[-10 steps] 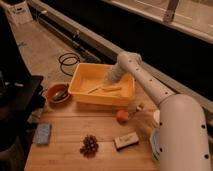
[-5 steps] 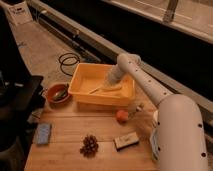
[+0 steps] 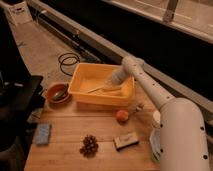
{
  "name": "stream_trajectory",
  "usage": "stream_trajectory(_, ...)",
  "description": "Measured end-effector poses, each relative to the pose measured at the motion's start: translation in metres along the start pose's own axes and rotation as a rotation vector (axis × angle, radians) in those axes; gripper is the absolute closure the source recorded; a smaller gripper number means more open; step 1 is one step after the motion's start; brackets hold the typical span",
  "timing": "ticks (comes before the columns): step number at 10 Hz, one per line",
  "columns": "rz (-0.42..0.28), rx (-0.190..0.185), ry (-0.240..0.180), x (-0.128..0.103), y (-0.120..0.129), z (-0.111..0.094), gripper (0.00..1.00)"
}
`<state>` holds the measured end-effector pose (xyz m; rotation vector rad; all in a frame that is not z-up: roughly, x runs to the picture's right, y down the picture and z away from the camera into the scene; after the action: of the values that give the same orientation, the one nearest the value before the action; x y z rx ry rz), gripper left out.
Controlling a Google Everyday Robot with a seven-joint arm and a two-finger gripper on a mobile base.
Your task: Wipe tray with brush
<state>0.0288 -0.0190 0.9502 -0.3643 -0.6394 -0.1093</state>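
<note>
Tool (image 3: 108, 85), brush (image 3: 95, 90) seemingly inside tray (image 3: 100, 99).

Gripper (image 3: 111, 85) in tray (image 3: 80, 93), blurred into brush (image 3: 96, 89); robot body (image 3: 180, 135) cut off btm-right.

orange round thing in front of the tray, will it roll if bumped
The orange thing looks round and sits free on the flat table, so it likely rolls. Small, probably light. The gripper is inside the tray, apart from it.

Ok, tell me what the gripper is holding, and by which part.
Not certain. The gripper is down in the tray at the end of the brush nearest the arm, likely holding it there; the contact itself is hidden.
</note>
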Motion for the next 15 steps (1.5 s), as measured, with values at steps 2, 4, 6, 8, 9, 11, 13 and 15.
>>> stream_trajectory(2, 0.015, 0.002, -0.045, -0.004, -0.003, 0.013, 1.0)
stream_trajectory(4, 0.027, -0.004, -0.083, -0.009, -0.002, 0.022, 1.0)
stream_trajectory(6, 0.024, -0.025, -0.117, -0.02, 0.001, 0.031, 1.0)
stream_trajectory(8, 0.019, -0.047, -0.116, -0.025, 0.012, 0.031, 1.0)
stream_trajectory(9, 0.019, -0.05, -0.098, -0.024, 0.014, 0.025, 1.0)
stream_trajectory(11, 0.021, -0.051, -0.042, -0.01, 0.011, 0.016, 1.0)
stream_trajectory(13, 0.021, -0.052, -0.007, 0.002, -0.004, 0.018, 1.0)
stream_trajectory(15, 0.022, -0.059, -0.011, 0.011, -0.021, 0.029, 1.0)
